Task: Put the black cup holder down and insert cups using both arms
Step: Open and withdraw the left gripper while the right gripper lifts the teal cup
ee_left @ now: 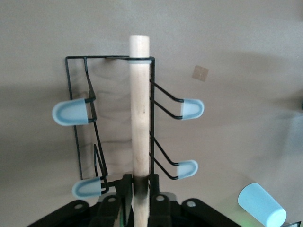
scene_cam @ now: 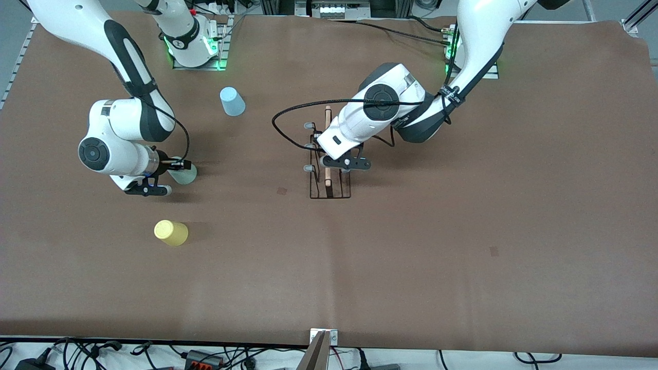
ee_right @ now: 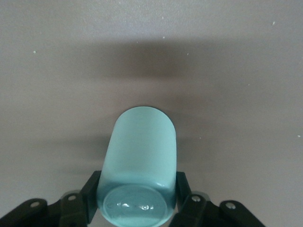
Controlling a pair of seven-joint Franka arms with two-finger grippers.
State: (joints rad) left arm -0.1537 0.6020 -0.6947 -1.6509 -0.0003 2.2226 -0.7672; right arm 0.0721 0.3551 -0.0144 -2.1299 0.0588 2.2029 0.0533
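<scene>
The black cup holder [scene_cam: 328, 184] is upright at the middle of the table, its wooden handle [ee_left: 140, 104] running between pale-tipped pegs [ee_left: 70, 113]. My left gripper [ee_left: 140, 178] is over it, shut on the handle's end. Toward the right arm's end, my right gripper [scene_cam: 180, 165] is closing on the pale grey-green cup [scene_cam: 186, 176]; one finger is on each side of the cup [ee_right: 139, 151], whose base faces the wrist camera. The light blue cup [scene_cam: 232, 101] stands nearer the robots' bases and also shows in the left wrist view [ee_left: 262, 204]. The yellow cup [scene_cam: 171, 232] stands nearer the front camera.
A brown cloth [scene_cam: 462, 216] covers the table. A black cable loop [scene_cam: 277, 121] hangs from the left arm beside the holder. Cables and a metal bracket [scene_cam: 323, 336] line the table edge nearest the front camera.
</scene>
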